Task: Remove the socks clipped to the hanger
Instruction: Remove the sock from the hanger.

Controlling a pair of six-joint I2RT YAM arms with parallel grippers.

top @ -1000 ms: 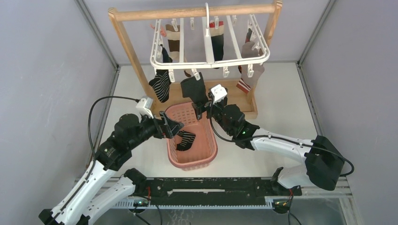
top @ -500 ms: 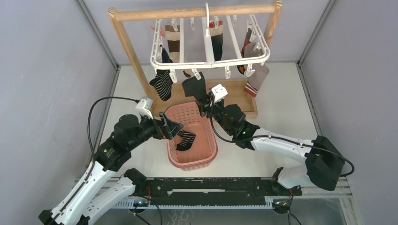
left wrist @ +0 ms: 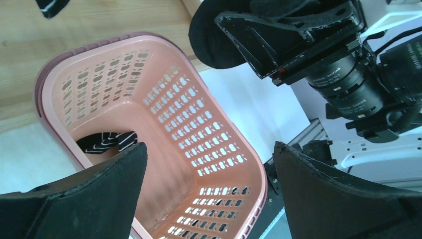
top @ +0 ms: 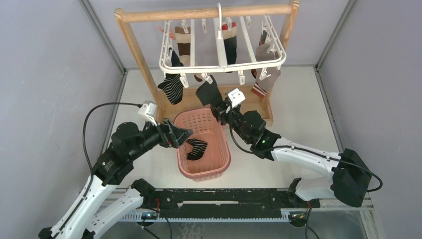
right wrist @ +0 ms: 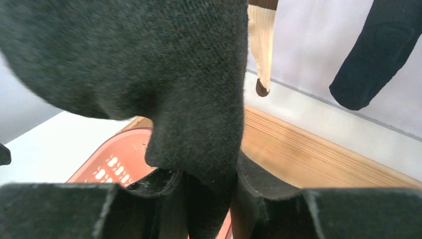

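The white hanger [top: 221,67] hangs by its hook from the wooden rack. A plain black sock [top: 208,93] is clipped at its near edge, above the basket. My right gripper [top: 219,110] has its jaws pressed on the lower end of this black sock [right wrist: 149,64], which fills the right wrist view. A black-and-white striped sock [top: 172,88], a brown-and-cream banded sock [top: 184,42], another dark sock [top: 230,47] and a grey sock with a red-white cuff [top: 266,79] also hang from clips. My left gripper [top: 183,135] stands open over the basket's left rim, holding nothing.
A pink perforated basket [top: 201,174] sits between the arms, with one striped sock [top: 196,148] lying inside. The wooden rack [top: 204,12] stands behind it, its base board [top: 259,107] just beyond the basket. Grey walls close in both sides.
My right gripper has narrowed from wide open onto the black sock and shifted slightly right. The hanger swayed a little. My left arm drew back slightly, jaws still open.
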